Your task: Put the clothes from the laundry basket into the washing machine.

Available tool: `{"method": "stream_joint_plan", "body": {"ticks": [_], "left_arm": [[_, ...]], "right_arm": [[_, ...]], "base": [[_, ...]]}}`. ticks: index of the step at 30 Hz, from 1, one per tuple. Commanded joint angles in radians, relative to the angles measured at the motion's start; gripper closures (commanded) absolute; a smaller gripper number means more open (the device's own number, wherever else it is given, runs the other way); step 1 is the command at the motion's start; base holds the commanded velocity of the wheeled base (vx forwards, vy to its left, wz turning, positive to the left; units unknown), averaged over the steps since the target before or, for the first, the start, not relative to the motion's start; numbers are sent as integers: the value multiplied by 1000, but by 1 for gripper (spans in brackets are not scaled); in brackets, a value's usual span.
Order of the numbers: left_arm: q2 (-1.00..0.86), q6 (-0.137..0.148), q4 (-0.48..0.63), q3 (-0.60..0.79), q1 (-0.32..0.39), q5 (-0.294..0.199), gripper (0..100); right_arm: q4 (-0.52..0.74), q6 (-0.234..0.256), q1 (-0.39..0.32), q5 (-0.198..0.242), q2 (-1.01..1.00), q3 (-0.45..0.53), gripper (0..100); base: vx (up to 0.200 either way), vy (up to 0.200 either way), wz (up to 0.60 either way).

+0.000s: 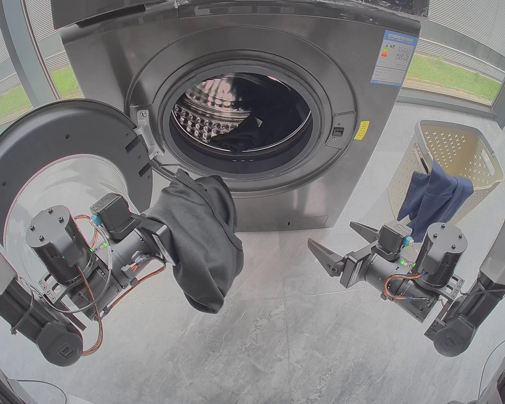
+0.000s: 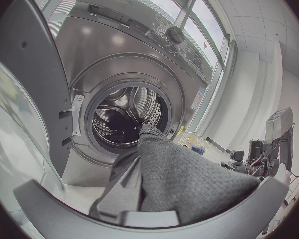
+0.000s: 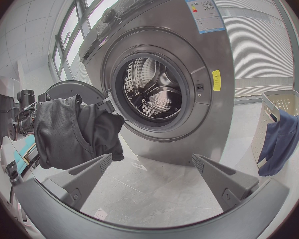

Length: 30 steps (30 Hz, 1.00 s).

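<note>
The dark grey garment (image 1: 202, 242) hangs bunched from the left end effector (image 1: 164, 241), just in front of and below the mouth of the washing machine (image 1: 252, 46). The machine is a grey front-loader, and its round door (image 1: 56, 141) is swung wide open. A black garment (image 1: 247, 130) lies inside the steel drum (image 1: 207, 108). The pale perforated laundry basket (image 1: 466, 147) stands on the floor beside the machine, with a blue garment (image 1: 435, 197) draped over its near rim.

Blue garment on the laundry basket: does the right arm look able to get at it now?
Probably yes. The right gripper is open and empty, the blue garment hangs over the near rim of the laundry basket, and nothing stands between them.
</note>
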Motion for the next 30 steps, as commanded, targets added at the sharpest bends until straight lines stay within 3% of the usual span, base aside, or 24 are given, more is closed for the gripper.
{"method": "stream_joint_plan", "body": {"ticks": [1, 17, 21, 30], "left_arm": [[-13, -8, 0, 6, 18, -6, 100], [-39, 17, 6, 28, -12, -9, 100], [-11, 50, 0, 36, -8, -11, 100], [9, 50, 0, 36, -12, -9, 100]], "right_arm": [[-1, 0, -16, 0, 5, -8, 0], [-1, 1, -24, -5, -19, 2, 0], [-1, 1, -19, -5, -21, 3, 0], [-1, 9, -10, -5, -16, 5, 0]], "base": [[0, 0, 0], [25, 0, 0], [200, 0, 0], [0, 0, 0]]}}
